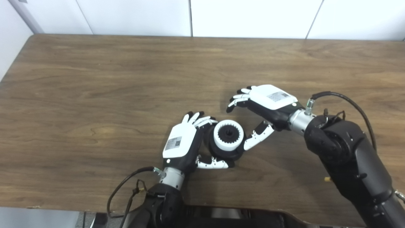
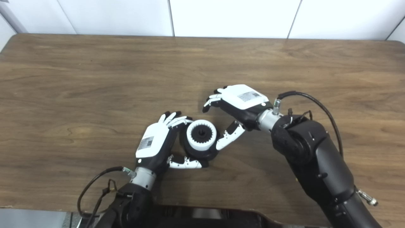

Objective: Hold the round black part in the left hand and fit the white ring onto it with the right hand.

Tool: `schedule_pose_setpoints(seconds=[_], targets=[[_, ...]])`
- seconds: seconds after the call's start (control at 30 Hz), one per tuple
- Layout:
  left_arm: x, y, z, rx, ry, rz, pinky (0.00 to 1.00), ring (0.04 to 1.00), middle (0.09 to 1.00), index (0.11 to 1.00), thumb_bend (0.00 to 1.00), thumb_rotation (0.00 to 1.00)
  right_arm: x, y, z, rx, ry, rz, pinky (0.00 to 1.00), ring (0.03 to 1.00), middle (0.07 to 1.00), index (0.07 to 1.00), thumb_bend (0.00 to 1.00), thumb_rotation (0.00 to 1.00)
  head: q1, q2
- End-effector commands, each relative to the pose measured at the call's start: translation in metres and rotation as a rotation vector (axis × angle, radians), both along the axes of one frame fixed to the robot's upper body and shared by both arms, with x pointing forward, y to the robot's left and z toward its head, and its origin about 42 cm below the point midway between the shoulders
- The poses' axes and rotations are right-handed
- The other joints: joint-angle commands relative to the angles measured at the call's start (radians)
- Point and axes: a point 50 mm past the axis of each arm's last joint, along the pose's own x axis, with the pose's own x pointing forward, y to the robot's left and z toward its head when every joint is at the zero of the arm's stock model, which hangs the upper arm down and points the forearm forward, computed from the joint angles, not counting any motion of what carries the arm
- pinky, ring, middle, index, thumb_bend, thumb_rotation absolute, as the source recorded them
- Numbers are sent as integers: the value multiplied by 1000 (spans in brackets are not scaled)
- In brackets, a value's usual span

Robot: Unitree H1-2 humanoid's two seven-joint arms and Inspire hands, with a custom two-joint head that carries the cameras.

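Observation:
The round black part (image 1: 223,154) rests on the wooden table (image 1: 95,95), near its front edge. The white ring (image 1: 217,136) sits on top of it, around a black toothed hub. My left hand (image 1: 182,142) is shut on the black part, fingers curled behind it and thumb across its front. To the right and a little further back, my right hand (image 1: 269,103) is open with fingers spread and nothing in it. Its thumb points down-left, with the tip right beside the ring's right side; whether it touches, I cannot tell.
Both black forearms come in from the bottom edge; the right one (image 2: 316,164) is bulky and lies across the table's right front. Cables loop off both wrists. White wall panels stand behind the table's far edge.

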Motion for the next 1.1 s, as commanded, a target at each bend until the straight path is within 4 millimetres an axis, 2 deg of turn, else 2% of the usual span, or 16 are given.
schedule_pose_setpoints(seconds=[0.0,0.37,0.83,0.87,0.9,0.93,0.97,1.0,1.07], targets=[[-6,-14,-2,-23,31,-23,1000,940,818,485,522,64,-2,5,21,-11,-66,33,1000,981,915,801,1000,477,-1,2],[-4,-11,-4,-15,37,-22,1000,943,822,486,522,64,-17,8,73,71,-150,50,1000,992,918,778,1000,408,-10,-3],[-1,-5,-5,57,56,-22,1000,934,819,495,522,77,-15,-1,86,71,-152,12,1000,1000,918,770,1000,392,-17,-8],[0,-5,-4,80,69,-27,1000,940,832,574,695,166,-15,-1,87,73,-154,10,1000,1000,917,768,1000,390,-17,-8],[1,-6,-2,102,86,-31,1000,952,853,649,827,249,-15,-2,86,73,-155,9,1000,999,916,766,1000,388,-16,-10],[2,-6,-1,117,98,-34,1000,964,871,695,896,295,-14,-2,86,74,-155,8,1000,999,916,766,1000,390,-16,-10],[4,-6,1,136,127,-42,1000,971,880,719,932,319,-14,-3,86,75,-157,6,1000,999,916,766,1000,391,-15,-11],[6,-6,4,152,158,-53,1000,988,914,799,973,370,-14,-3,86,76,-158,5,1000,996,914,766,1000,396,-14,-11],[9,-5,8,169,206,-75,1000,997,949,881,994,408,-13,-4,86,78,-161,0,1000,994,914,767,1000,402,-13,-12]])
